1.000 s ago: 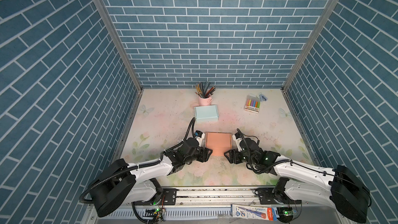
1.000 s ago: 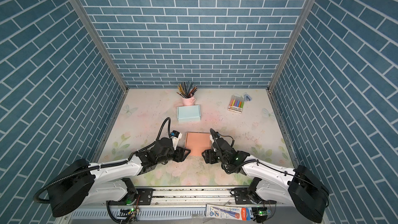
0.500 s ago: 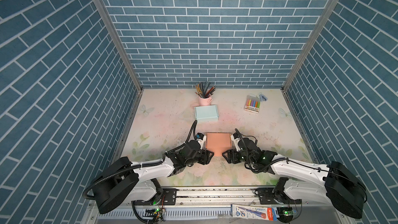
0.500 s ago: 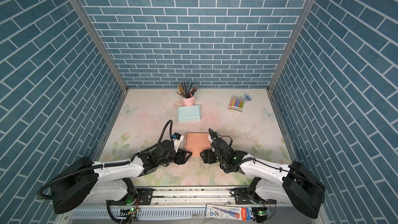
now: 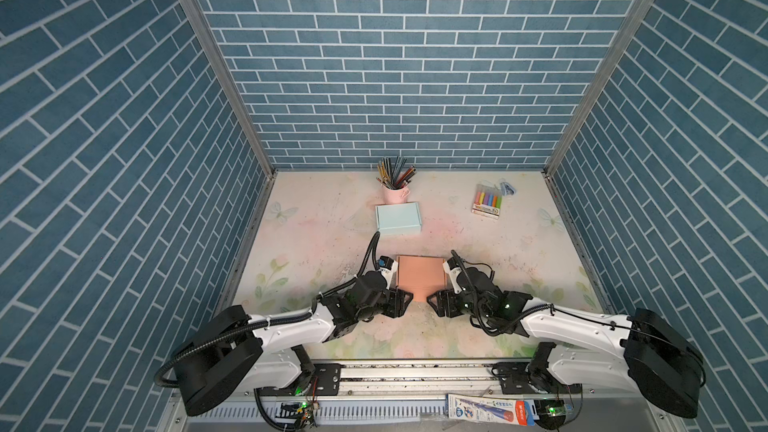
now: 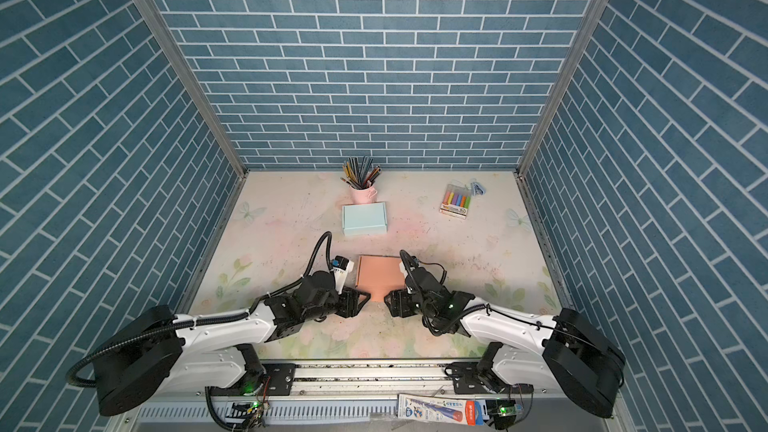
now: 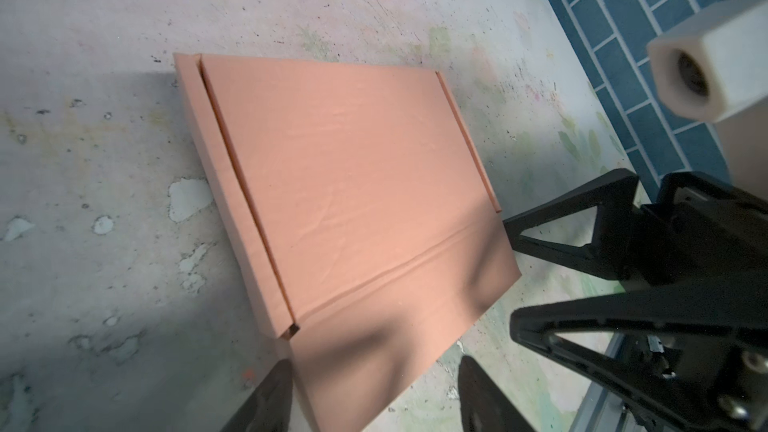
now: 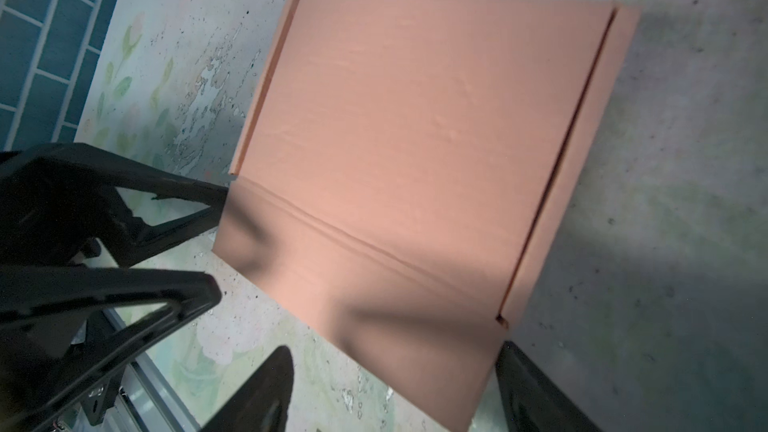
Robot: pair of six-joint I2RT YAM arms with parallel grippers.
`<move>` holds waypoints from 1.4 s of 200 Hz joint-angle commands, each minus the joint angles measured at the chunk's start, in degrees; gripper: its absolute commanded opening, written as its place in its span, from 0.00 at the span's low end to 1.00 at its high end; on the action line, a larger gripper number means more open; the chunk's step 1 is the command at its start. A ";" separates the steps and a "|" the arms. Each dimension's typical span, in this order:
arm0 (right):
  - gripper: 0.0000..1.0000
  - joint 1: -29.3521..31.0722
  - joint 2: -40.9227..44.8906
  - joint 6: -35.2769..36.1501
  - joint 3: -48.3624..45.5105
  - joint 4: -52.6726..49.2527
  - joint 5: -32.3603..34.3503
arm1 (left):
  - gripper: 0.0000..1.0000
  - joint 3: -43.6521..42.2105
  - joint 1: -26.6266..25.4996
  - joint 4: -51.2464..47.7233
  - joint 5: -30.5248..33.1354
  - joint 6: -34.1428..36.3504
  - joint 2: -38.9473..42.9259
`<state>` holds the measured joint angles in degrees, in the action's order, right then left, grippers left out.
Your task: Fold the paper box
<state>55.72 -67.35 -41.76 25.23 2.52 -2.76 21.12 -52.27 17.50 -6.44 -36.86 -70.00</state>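
The paper box (image 5: 419,274) (image 6: 380,273) is salmon-coloured. It lies flat near the table's front, with its lid down and a front flap (image 5: 421,293) sticking out towards the rail. My left gripper (image 5: 405,300) (image 6: 362,299) stands open at the flap's left corner. My right gripper (image 5: 432,302) (image 6: 388,299) stands open at its right corner. In the left wrist view the flap (image 7: 386,351) runs between my left gripper's (image 7: 374,398) dark fingers (image 7: 266,401). In the right wrist view the box (image 8: 415,139) ends between my right gripper's (image 8: 395,396) fingers (image 8: 536,392). Neither gripper is closed on the flap.
A light-blue folded box (image 5: 398,219) lies behind the salmon one. A pink cup of pencils (image 5: 395,189) stands by the back wall. A marker pack (image 5: 487,201) lies at the back right. Blue brick walls close in three sides, and a metal rail (image 5: 415,371) runs along the front.
Both grippers have edged a little towards each other at the box's front flap. The box has not moved.
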 commanded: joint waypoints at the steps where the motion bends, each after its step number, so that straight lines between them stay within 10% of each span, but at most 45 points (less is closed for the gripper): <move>1: 0.77 0.79 -0.32 -1.49 0.83 -0.24 0.70 | 0.64 -0.14 -0.53 0.00 0.55 -0.49 1.01; 280: 0.63 0.79 -5.07 -0.71 0.81 2.54 4.73 | 0.51 -2.22 0.88 4.69 3.72 -0.32 -4.88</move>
<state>56.23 -72.12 -41.74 25.28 4.34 0.25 19.84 -51.88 20.47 -3.86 -36.86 -74.04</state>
